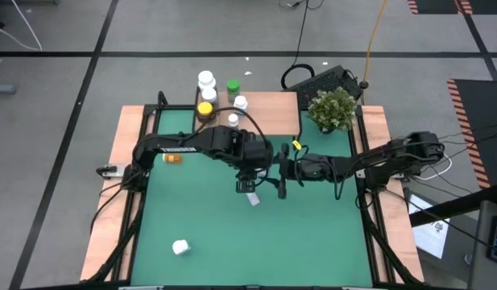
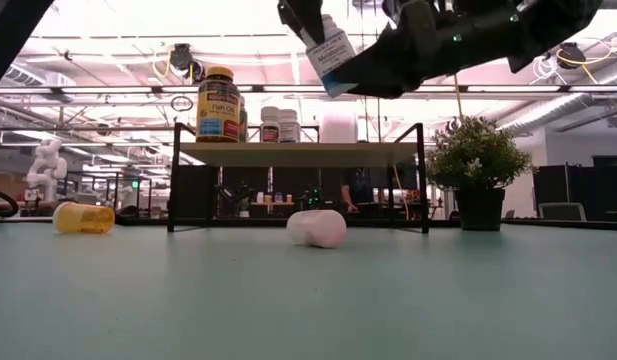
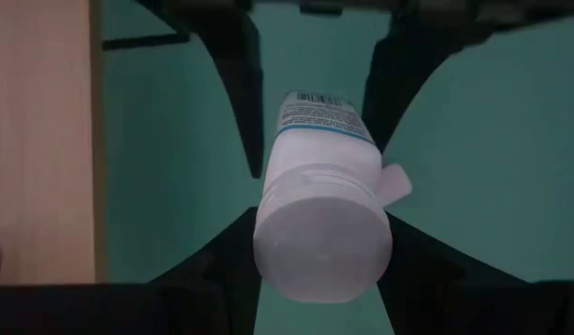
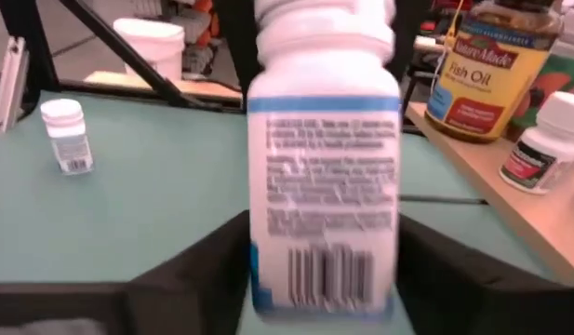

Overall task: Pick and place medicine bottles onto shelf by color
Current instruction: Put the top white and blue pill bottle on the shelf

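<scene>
A white medicine bottle [image 1: 251, 196] with a blue-edged label hangs above the middle of the green table, tilted in the low view [image 2: 331, 50]. My left gripper [image 1: 248, 185] is shut on its cap end. My right gripper [image 1: 279, 185] comes from the right, its fingers [image 4: 207, 270] open on either side of the bottle's base end [image 4: 324, 270]. The shelf [image 1: 268, 109] stands at the far edge. On it stand an amber bottle with a yellow lid [image 1: 205, 109], a green one [image 1: 232, 87] and white ones [image 1: 206, 79]. My left gripper pinches the bottle between its two fingers [image 3: 221, 270] at the cap end [image 3: 322, 233], with the fingers lying along the bottle. The bottle is lifted clear of the table and tilted, cap up and base down. My right gripper's fingers flank the base end [image 3: 314, 107]; I cannot tell whether they touch it.
An orange bottle [image 1: 173, 158] lies on its side at the table's left. A white bottle [image 1: 180, 247] sits near the front left. A small white-capped bottle [image 4: 65, 135] stands on the table. A potted plant [image 1: 333, 109] stands at the far right, beside the shelf.
</scene>
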`<state>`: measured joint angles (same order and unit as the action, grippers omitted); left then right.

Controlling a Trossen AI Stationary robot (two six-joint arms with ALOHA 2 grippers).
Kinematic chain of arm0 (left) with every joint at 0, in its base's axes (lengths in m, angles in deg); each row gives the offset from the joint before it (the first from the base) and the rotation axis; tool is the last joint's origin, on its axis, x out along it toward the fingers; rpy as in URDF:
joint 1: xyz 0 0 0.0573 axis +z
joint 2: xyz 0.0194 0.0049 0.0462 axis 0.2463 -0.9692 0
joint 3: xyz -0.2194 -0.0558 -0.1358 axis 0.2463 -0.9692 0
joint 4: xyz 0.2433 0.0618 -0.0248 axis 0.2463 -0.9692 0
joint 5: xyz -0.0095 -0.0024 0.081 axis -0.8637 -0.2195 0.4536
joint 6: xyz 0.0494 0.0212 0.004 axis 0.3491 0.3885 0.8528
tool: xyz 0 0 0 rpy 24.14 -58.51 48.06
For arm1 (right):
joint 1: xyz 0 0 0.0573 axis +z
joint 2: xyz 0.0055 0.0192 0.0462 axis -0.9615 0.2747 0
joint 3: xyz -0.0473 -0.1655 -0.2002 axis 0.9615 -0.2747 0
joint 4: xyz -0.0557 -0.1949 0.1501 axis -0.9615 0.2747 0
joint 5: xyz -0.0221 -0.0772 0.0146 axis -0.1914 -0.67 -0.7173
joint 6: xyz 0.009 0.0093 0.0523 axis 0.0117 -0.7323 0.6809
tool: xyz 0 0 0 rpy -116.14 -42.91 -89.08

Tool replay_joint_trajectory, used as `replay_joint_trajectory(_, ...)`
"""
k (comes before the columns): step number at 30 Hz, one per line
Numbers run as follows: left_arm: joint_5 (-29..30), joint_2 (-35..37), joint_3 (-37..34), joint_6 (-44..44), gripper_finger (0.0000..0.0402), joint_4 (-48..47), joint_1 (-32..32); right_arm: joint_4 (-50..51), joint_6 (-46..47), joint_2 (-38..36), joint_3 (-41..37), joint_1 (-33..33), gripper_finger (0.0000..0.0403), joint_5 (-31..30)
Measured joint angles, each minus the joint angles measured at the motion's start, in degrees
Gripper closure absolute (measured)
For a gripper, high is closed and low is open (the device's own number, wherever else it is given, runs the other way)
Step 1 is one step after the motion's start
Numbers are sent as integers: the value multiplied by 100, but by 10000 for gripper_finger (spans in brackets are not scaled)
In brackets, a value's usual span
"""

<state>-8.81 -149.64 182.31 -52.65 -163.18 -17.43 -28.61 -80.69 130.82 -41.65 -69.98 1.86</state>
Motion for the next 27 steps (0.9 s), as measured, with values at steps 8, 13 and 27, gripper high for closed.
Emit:
replay_joint_trajectory(8,6,1,0,-435,195,157,-105,-316,144,-27,-146,109,256,14)
replay_joint_trajectory(13,296,1,-42,-670,148,452,-271,-1713,377,-30,-784,167,256,21)
replay_joint_trajectory(27,1440,241,-1371,-128,164,2283,-934,-2466,527,-14,-1346,503,255,328)
